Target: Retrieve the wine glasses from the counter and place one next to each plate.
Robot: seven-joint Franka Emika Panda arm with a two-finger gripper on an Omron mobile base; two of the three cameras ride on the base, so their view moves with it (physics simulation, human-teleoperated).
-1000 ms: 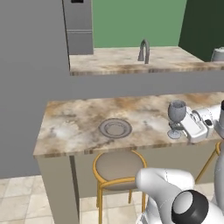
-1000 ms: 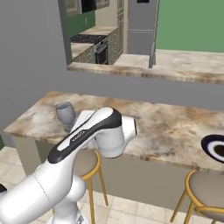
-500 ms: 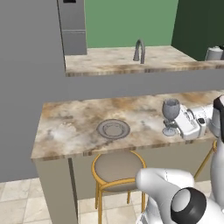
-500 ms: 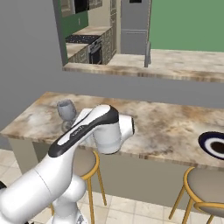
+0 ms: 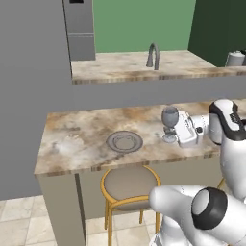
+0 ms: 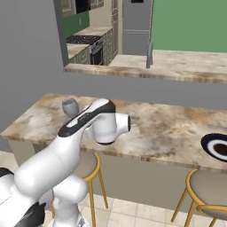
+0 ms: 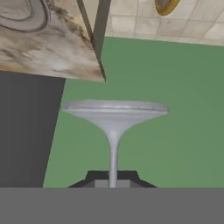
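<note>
A grey-blue wine glass (image 5: 169,117) stands upright over the mottled bar top (image 5: 81,144), a short way right of the grey plate (image 5: 124,141). My gripper (image 5: 178,132) reaches in from the right and is shut on its thin stem. In the hand view the stem (image 7: 113,153) runs from between my fingertips (image 7: 99,183) to the round foot (image 7: 114,109); this view is rolled over. I cannot tell whether the foot touches the bar. From the right base view the glass bowl (image 6: 70,106) peeks out behind my arm, and a dark plate (image 6: 216,146) lies at the bar's far right.
Behind the bar runs the counter (image 5: 125,67) with a faucet (image 5: 153,55) and a kettle (image 5: 235,58) at its right end. Round stools (image 5: 129,185) (image 6: 213,186) stand under the bar's front edge. A grey wall closes off the left side.
The glass, held in my shut gripper, has travelled left along the bar and is now closer to the grey plate. The views have also shifted slightly.
</note>
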